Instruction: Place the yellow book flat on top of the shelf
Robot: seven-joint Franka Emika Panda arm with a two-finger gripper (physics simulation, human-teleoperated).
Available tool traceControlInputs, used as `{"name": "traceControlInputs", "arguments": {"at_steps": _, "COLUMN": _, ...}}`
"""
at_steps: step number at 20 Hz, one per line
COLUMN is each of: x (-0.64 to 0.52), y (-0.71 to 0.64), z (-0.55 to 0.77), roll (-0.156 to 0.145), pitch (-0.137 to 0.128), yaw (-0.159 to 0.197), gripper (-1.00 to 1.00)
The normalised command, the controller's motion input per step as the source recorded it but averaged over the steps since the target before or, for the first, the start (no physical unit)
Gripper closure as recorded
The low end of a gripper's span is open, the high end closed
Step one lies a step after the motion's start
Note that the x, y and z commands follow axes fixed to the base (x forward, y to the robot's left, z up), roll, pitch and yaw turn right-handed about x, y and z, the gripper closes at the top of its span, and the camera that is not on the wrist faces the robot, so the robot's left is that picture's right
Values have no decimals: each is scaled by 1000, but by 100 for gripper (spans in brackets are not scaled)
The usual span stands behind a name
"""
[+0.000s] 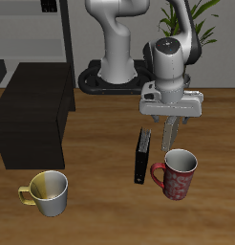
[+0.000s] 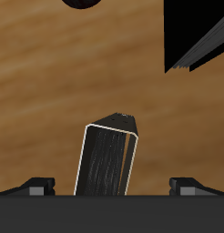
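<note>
The yellow book shows in both views, between the open fingers. The shelf [image 1: 33, 115], a low blackish-brown cabinet with a flat top, stands at the side of the table; it does not show in the wrist view [image 2: 198, 32]. My gripper [image 1: 172, 141] hangs above the table, apart from the shelf and just behind a red mug. In the wrist view the gripper [image 2: 112, 187] is open and empty, its fingertips [image 2: 37, 187] wide apart. A black book [image 1: 140, 156] stands upright beside the gripper and shows at the upper right in the wrist view [image 2: 106, 160].
The red mug [image 1: 177, 174] stands near the front edge, next to the black book. A pale yellow mug [image 1: 49, 191] stands near the front edge, before the shelf. A tall thin-framed rack [image 1: 43, 29] stands behind the shelf. A plant [image 1: 191, 19] is at the back.
</note>
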Motion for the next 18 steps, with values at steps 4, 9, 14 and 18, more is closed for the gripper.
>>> {"name": "traceControlInputs", "arguments": {"at_steps": 4, "x": 61, "y": -54, "z": -202, "roll": -12, "pitch": 42, "yaw": 3, "gripper": -100}}
{"name": "traceControlInputs", "arguments": {"at_steps": 9, "x": 15, "y": 20, "z": -280, "roll": 30, "pitch": 69, "yaw": 7, "gripper": 100}}
{"name": "traceControlInputs", "arguments": {"at_steps": 14, "x": -24, "y": -36, "z": -3, "roll": 1, "pitch": 6, "yaw": -1, "gripper": 100}}
{"name": "traceControlInputs", "arguments": {"at_steps": 18, "x": 17, "y": -82, "z": 140, "roll": -2, "pitch": -18, "yaw": 6, "gripper": 100}}
